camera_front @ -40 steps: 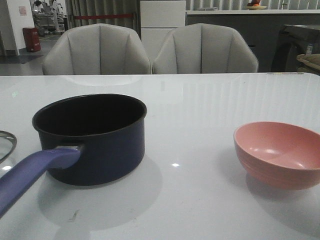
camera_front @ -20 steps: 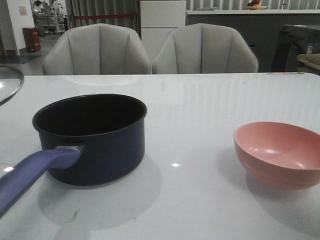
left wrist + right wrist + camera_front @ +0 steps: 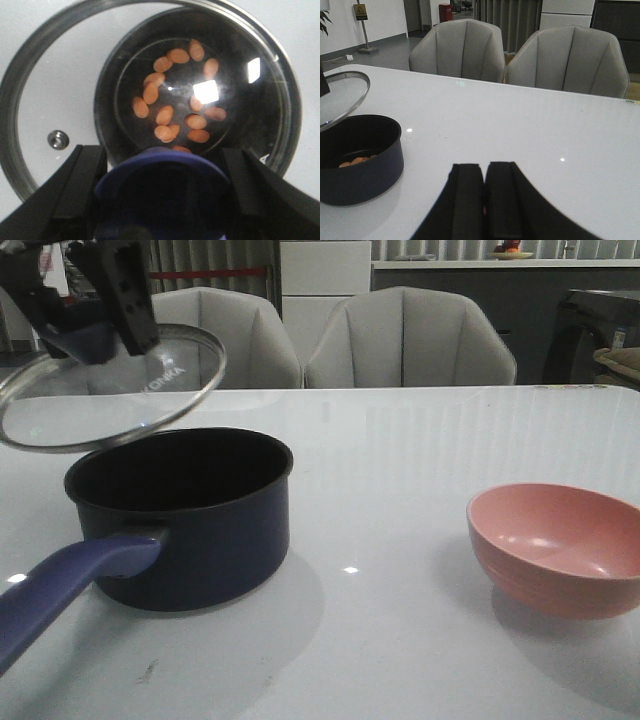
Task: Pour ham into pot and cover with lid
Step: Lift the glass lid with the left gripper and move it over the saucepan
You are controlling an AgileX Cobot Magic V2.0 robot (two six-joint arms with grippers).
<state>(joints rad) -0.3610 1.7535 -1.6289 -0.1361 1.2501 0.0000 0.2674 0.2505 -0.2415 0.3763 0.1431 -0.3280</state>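
1. Front: the glossy white table [image 3: 420,450] carries the pot [image 3: 185,515] and a pink bowl [image 3: 556,548]; two grey chairs [image 3: 300,340] behind. The left gripper [image 3: 95,310] pinches the lid [image 3: 110,390], tilted above the pot.
2. Left wrist: ham [image 3: 175,107] lies inside the pot.
3. Right wrist: the right gripper [image 3: 484,200] is pressed together, empty.

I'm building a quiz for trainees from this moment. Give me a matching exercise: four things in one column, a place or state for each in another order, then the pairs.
Things:
1. lid
2. ham
3. pink bowl
4. right gripper

States:
A. empty, on the table
B. held tilted in the air above the pot
C. shut, holding nothing
D. lying on the pot's bottom

Pairs: 1-B, 2-D, 3-A, 4-C
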